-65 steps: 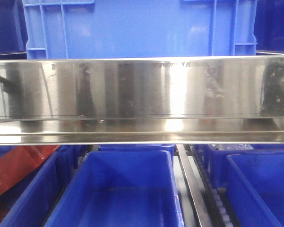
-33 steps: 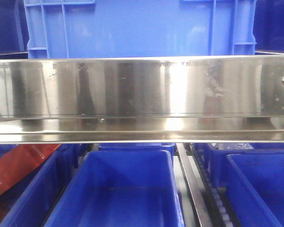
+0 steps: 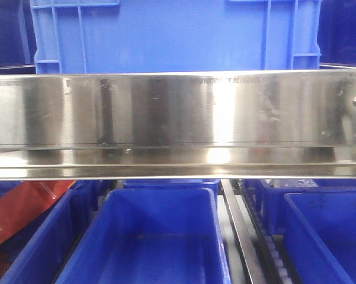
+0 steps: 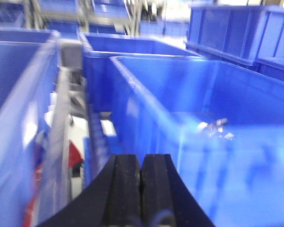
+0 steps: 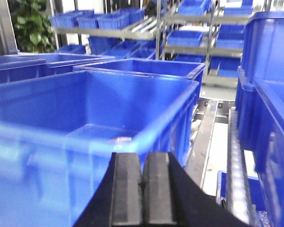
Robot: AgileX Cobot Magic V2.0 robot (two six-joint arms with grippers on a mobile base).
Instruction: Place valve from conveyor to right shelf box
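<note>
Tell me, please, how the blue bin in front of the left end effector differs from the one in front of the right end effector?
The left bin holds small shiny metal bits and looks blurred; the right bin holds a small pale item and looks sharper. The left end effector sits beside its bin's corner; the right end effector faces its bin's wall. Both bins are blue plastic; both end effectors are shut.

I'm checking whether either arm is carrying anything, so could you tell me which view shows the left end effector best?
The left wrist view: the left end effector fills the bottom centre, its two black pads pressed together with nothing between them. The front-facing view shows none of it, only a steel shelf beam and blue bins. The right wrist view shows only the right end effector, likewise closed.
</note>
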